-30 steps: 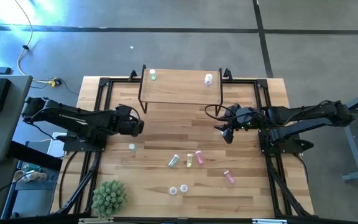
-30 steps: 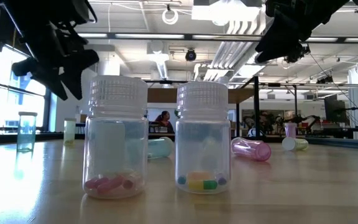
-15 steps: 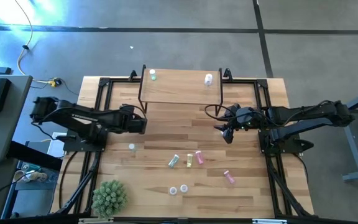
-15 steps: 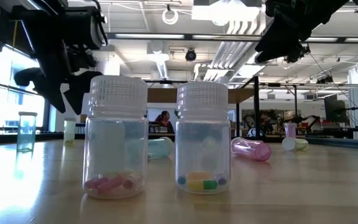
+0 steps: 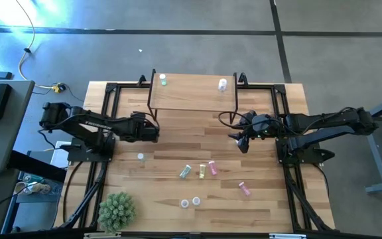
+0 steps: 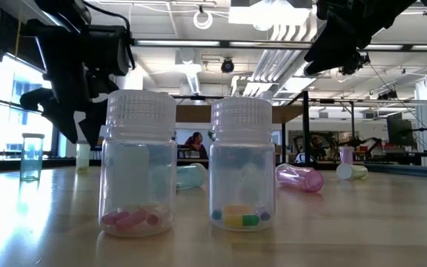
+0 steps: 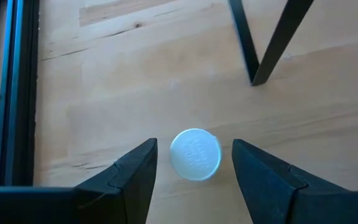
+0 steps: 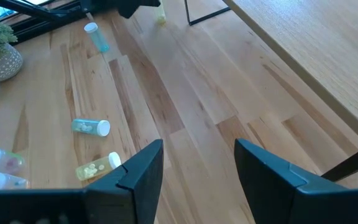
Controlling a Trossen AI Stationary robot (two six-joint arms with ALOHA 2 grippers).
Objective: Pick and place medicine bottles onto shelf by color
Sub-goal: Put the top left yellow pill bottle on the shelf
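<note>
The shelf (image 5: pixel 192 91) stands at the far edge of the worktop (image 5: pixel 264 199) and carries 2 medicine bottles: a green one (image 5: pixel 163 80) near its left end and a white one (image 5: pixel 222 84) near its right end. 2 bottles stand upright on the worktop's left side. 4 coloured bottles lie on their sides near the centre: green (image 5: pixel 186 171), yellow (image 5: pixel 203 170), pink (image 5: pixel 213 167) and a second pink (image 5: pixel 245 189) further right. 2 clear bottles (image 5: pixel 190 202) stand upright near the front edge, beside the plant ball (image 5: pixel 117 211).

The left hand (image 5: pixel 152 131) hangs above the worktop by the shelf's left legs, fingers (image 7: pixel 129 180) apart and holding nothing; in the left wrist view a white bottle cap (image 7: pixel 195 154) shows between them. The right hand (image 5: pixel 241 141) hangs below the shelf's right end, fingers (image 8: pixel 135 174) apart, also holding nothing.
</note>
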